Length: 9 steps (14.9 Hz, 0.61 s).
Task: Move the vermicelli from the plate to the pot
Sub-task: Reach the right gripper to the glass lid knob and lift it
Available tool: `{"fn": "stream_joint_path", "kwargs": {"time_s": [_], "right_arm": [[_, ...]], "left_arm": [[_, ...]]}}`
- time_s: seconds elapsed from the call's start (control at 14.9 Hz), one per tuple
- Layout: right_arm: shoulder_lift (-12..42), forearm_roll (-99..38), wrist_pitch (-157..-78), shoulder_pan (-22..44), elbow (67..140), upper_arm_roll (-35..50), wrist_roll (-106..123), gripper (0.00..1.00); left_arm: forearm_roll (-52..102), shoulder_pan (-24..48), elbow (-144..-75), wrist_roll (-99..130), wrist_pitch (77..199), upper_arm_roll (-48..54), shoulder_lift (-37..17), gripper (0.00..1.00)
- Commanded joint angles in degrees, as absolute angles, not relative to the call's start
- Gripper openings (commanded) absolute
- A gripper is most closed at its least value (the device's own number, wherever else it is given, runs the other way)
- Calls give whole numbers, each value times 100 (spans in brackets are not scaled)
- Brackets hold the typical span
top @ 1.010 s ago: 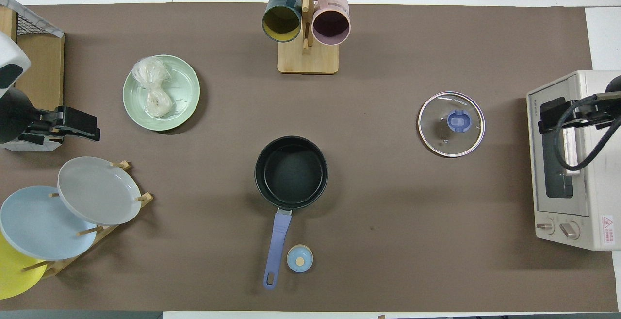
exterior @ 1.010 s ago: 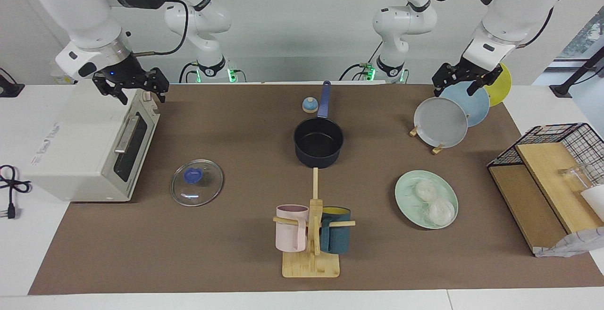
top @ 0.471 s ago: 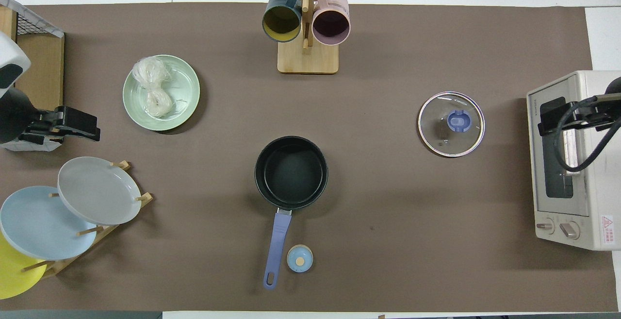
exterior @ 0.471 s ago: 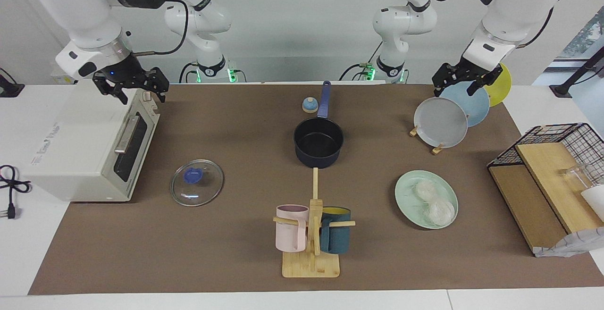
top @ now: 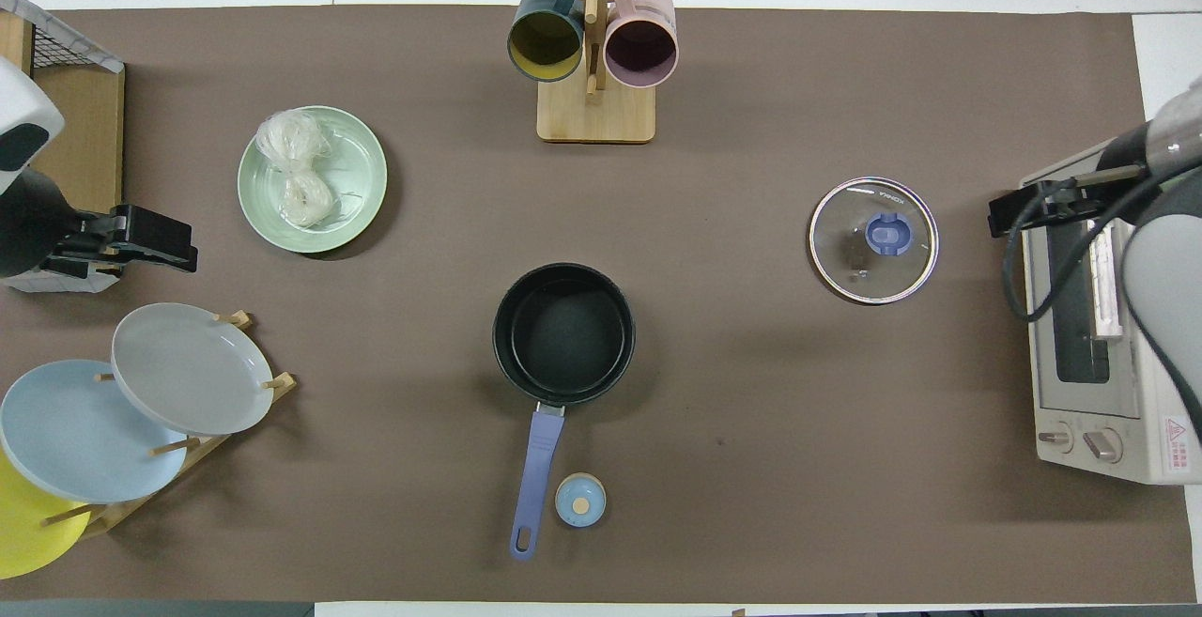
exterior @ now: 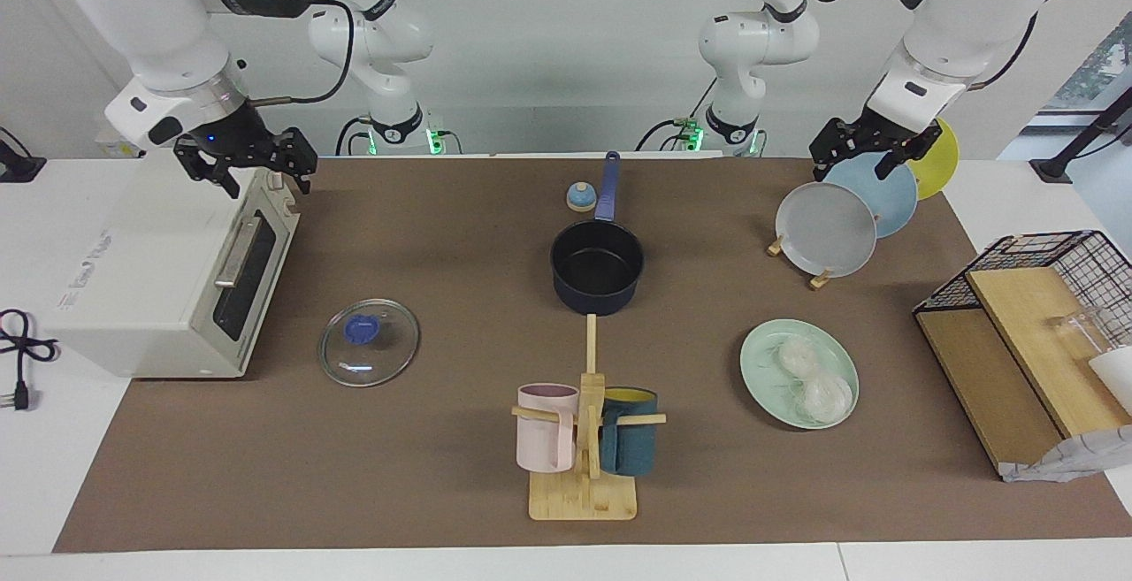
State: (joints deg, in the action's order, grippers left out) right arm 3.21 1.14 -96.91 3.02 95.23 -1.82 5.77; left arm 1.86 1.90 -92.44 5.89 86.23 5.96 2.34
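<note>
Two whitish nests of vermicelli (exterior: 812,379) (top: 295,171) lie on the mint-green plate (exterior: 762,360) (top: 362,176), toward the left arm's end of the table. The dark navy pot (exterior: 597,268) (top: 563,333) stands at mid-table, nearer to the robots than the plate, with nothing in it and its blue handle (top: 535,481) pointing at the robots. My left gripper (exterior: 874,155) (top: 183,255) hangs open over the plate rack, holding nothing. My right gripper (exterior: 250,165) (top: 1000,218) hangs open over the toaster oven's front edge, with nothing in it.
A glass lid (exterior: 369,342) (top: 873,239) lies beside the white toaster oven (exterior: 159,271). A wooden mug tree (exterior: 584,493) holds a pink and a teal mug. A rack (exterior: 818,279) carries grey, blue and yellow plates. A small blue knob (exterior: 580,198) lies by the handle. A wire basket (exterior: 1044,249) stands at the left arm's end.
In the overhead view the right gripper has shifted off the oven top toward the glass lid, and more of its arm shows. The left arm has barely moved.
</note>
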Motion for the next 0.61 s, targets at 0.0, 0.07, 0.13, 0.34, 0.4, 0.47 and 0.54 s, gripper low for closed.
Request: {"fn": "stream_joint_path", "kwargs": {"time_s": [0.0,0.07,0.13,0.34,0.4,0.47,0.54], "right_arm": [[553,-9,-10509,351,9974,-149,685,100],[597,-9,-10686,352,10132,-149,694,100],[632,-17,-10870,360,10256,-141,694,100],[869,-18,-11240,440,10336,-141,694,100],[905,-18,-11354,439,10371,-141,694,100],[914,-18,-11538,448,10536,-141,694,100],[879,-18,-11836,466,10799,-141,703,100]], "left_arm": [[149,220,-9263,606,8754,589,237,100],[149,237,-9255,633,8710,598,237,100],[149,246,-9255,642,8701,606,237,100],[149,246,-9255,615,8692,607,246,100],[149,246,-9264,598,8692,606,237,100],[149,246,-9255,589,8710,606,237,100],[149,237,-9255,589,8727,606,237,100]]}}
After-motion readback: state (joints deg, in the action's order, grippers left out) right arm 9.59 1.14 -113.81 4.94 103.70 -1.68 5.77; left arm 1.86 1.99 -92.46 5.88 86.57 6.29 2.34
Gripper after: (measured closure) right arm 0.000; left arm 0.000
